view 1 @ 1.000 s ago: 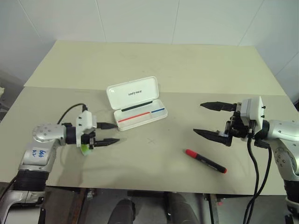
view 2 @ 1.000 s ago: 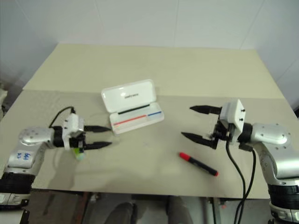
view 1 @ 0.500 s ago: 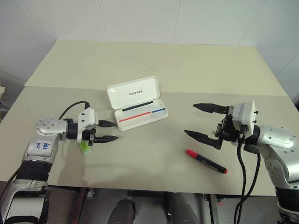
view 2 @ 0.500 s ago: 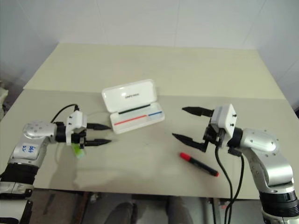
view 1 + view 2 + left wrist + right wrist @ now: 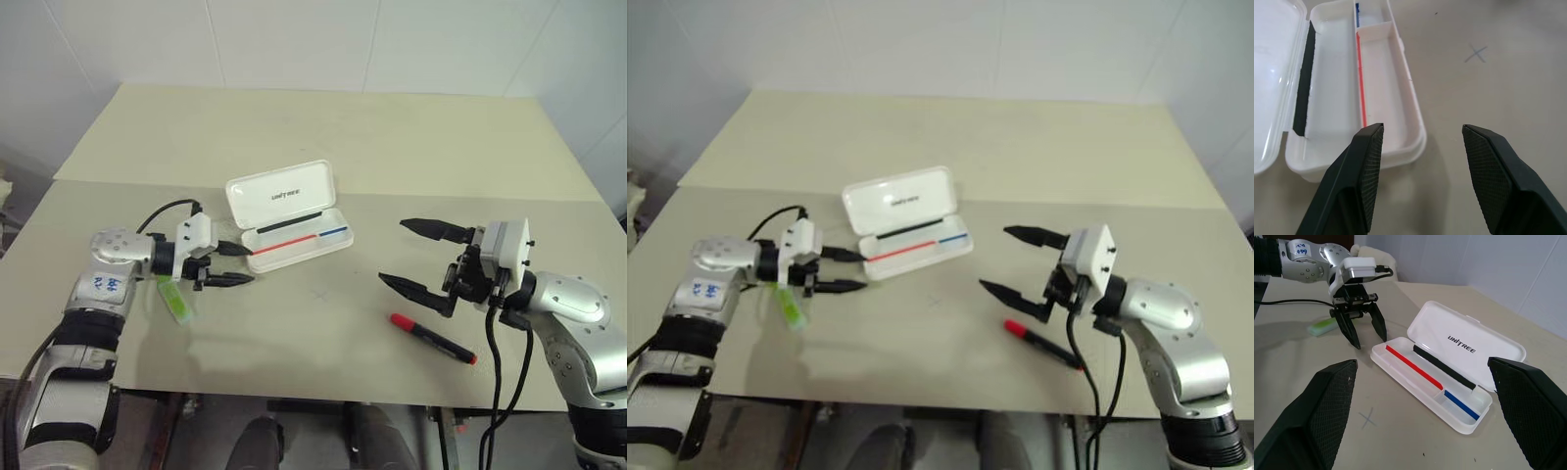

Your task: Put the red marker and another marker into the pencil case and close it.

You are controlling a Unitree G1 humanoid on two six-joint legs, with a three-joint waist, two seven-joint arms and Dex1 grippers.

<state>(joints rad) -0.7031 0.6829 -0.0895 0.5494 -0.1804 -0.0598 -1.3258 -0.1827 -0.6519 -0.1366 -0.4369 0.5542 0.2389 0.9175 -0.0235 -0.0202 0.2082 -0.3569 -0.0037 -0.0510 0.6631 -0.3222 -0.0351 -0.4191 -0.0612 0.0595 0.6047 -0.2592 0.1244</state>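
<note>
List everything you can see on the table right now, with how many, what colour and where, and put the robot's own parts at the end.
White hard plastic hinged pencil case: one, white with a red-and-blue stripe inside, lid open, middle of the table, nothing inside.
Slim red-capped marker: one, red ends with a black middle, lying on the table below the right gripper.
Flat light-green highlighter: one, translucent green, lying on the table beside the left arm.
Pencilled cross mark: one, grey, on the table in front of the case.
Table: one, pale beige.
Left gripper: one, black fingers, open and empty, at the case's left end.
Right gripper: one, black fingers, wide open and empty, above the red marker.
</note>
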